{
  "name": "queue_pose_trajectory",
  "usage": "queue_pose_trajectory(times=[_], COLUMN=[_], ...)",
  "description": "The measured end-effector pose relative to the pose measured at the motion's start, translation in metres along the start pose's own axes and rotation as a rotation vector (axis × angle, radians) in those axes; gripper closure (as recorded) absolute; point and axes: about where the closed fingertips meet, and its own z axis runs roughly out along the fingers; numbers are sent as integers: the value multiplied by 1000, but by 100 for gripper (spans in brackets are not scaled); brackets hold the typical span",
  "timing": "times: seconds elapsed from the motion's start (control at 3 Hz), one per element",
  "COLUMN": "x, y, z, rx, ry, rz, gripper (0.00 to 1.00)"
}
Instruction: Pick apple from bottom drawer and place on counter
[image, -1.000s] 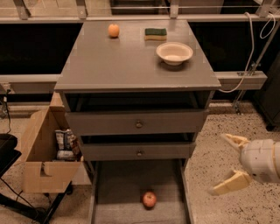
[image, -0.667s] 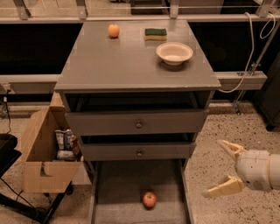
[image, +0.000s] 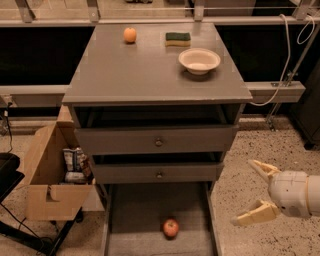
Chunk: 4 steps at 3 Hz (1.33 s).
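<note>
Two upper drawers (image: 157, 142): up-left of gripper (image: 247, 192).
In the way: bottom drawer's (image: 135, 215) right wall.
Gripper: fingers spread wide, empty.
Apple (image: 171, 227): lower-left of gripper, on drawer floor, well apart.

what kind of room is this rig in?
Probably a lab mock-up of a kitchen: bowl and sponge on the counter, cardboard box on speckled floor. Gripper hangs open right of the bottom drawer with the apple.
</note>
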Motion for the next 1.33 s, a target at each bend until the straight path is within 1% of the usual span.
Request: queue_pose_trajectory(times=[0.33,0.67,1.0,1.33], x=[22,50,75,129], y=[-4,-11,-22,-19], z=[44,140,216,301], rx=[-17,-48,-71,-157], ry=[-31,-76,-120,-139], rz=[7,-40,-94,-90], gripper=[0,0,0,0])
